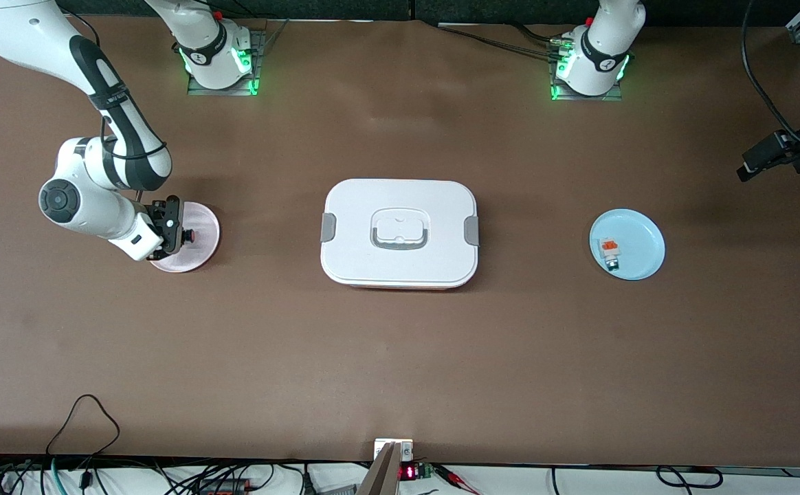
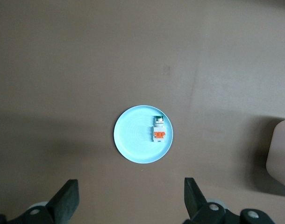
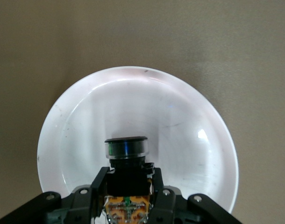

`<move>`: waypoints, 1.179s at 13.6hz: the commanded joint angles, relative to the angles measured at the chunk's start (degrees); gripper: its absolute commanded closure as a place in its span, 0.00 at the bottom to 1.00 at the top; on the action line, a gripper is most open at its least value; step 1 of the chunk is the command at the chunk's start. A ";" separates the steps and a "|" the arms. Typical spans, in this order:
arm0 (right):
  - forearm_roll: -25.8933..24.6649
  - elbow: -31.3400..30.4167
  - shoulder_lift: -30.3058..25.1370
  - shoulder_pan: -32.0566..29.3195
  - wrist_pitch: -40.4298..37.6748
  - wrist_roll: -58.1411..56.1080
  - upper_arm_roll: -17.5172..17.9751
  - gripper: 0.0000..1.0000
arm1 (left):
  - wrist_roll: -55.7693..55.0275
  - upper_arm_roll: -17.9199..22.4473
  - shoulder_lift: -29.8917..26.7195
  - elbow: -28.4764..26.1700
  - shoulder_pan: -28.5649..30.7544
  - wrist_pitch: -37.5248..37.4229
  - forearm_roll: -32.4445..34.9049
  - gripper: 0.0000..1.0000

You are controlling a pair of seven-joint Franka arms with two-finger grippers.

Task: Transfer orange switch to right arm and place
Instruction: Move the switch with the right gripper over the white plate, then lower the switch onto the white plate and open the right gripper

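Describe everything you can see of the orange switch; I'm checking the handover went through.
The orange switch is a tiny part with a dark cylindrical body, a black cap over a silvery-blue ring, and an orange block at its other end. It is clamped between the fingers of the right gripper, which is shut on its body, cap end pointing away from the wrist. It hangs over the pink plate at the right arm's end of the table; whether it touches the plate cannot be told.

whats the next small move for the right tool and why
Probably lower and open: the right tool is shut on the orange switch over the pink plate, so the handover looks done. The left tool waits open above the blue plate.
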 commanded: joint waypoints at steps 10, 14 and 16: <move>10.51 14.46 -2.03 0.55 -18.72 3.42 0.99 0.00 | 0.06 0.18 7.42 7.85 2.17 -2.04 2.77 0.01; 12.96 24.14 -3.43 1.95 -29.71 14.40 1.07 0.00 | 0.06 0.27 8.40 9.46 2.26 -3.19 2.77 0.01; 17.26 28.54 -4.39 2.57 -36.48 24.56 1.07 0.00 | 0.14 0.27 8.40 9.37 2.26 -3.45 2.77 0.01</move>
